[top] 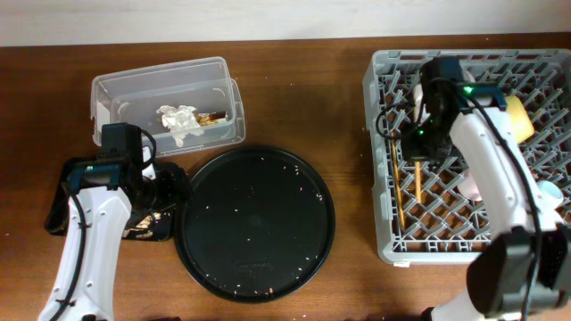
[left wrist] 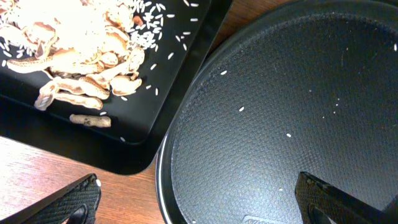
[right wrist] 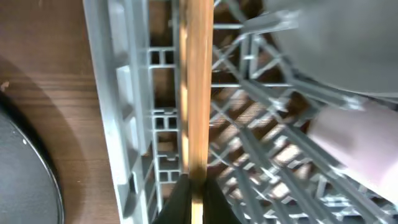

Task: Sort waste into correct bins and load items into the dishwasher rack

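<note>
**Right gripper** (right wrist: 194, 190): the jaws are pinched shut on one wooden chopstick (right wrist: 196, 93), gripped near its middle. In the wrist view the stick runs toward 12 o'clock from the fingertips, over the lattice of the dishwasher rack (right wrist: 124, 124) and close to its side wall. I cannot tell whether the stick touches the floor.

**Risk:** a mid-stick grip leaves both tips free. If released crooked, the slim stick may drop through a lattice opening or tip over the wall onto the table.

**Overhead view:**
- The second chopstick (top: 397, 183) lies just at 9 o'clock of the held one.
- The pink cup (top: 468, 185) sits at 3 o'clock, so a sideways swing could knock it.
- The yellow bowl (top: 520, 116) is farther off at 2 o'clock.

**Left gripper** (left wrist: 198, 186), farthest away: the jaws are spread wide and hold nothing. It hangs over the spot where the shallow black tray (left wrist: 174, 118), holding food scraps (left wrist: 81, 37), meets the round black tray (left wrist: 280, 106).
</note>
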Controlling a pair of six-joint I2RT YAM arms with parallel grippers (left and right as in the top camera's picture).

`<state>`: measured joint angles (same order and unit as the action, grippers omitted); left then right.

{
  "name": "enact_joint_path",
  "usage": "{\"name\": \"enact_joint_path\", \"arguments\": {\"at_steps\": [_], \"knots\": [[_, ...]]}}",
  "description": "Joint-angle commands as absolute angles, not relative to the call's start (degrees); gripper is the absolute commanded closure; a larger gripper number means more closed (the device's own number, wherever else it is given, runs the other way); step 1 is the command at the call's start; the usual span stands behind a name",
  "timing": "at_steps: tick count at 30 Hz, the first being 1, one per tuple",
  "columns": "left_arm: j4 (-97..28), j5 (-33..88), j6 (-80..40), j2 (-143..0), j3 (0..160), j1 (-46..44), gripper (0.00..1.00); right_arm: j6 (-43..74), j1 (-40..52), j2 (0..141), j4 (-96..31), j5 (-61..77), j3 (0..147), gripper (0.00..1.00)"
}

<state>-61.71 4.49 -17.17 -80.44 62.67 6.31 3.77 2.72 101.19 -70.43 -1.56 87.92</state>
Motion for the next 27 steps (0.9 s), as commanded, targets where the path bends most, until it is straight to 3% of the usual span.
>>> {"name": "enact_joint_path", "arguments": {"at_steps": [1, 8, 10, 15, 17, 19, 22, 27], "knots": [[-61.8, 5.1, -17.3, -79.5, 62.7, 6.1, 0.01, 1.7, 3.9, 102.5, -70.0, 3.4, 87.4, 0.96], [-61.8, 5.1, -17.3, -79.5, 62.7, 6.1, 0.01, 1.9, 4.2, 102.6, -67.0, 3.3, 82.3, 0.94], [-61.8, 5.1, -17.3, -79.5, 62.7, 6.1, 0.01, 1.9, 4.2, 102.6, -67.0, 3.7, 82.1, 0.69], [-58.5, 5.1, -13.5, -79.5, 62.7, 4.0, 0.01, 2.4, 2.9, 100.4, -67.1, 6.4, 86.3, 0.62], [-51.9, 5.1, -7.9, -79.5, 62.7, -2.2, 0.01, -0.3, -0.6, 99.6, -66.9, 12.2, 91.1, 0.47], [-50.5, 5.1, -6.5, -79.5, 62.7, -5.4, 0.01, -3.0, -2.7, 99.6, -69.4, 14.9, 92.2, 0.43], [-58.3, 5.1, -6.5, -79.5, 62.7, -5.2, 0.01, -2.5, -3.8, 99.2, -76.4, 12.2, 92.2, 0.37], [-64.8, 4.6, -4.6, -70.4, 62.3, -5.1, 0.01, -1.5, -3.7, 89.7, -75.9, 9.6, 88.7, 0.14]]}}
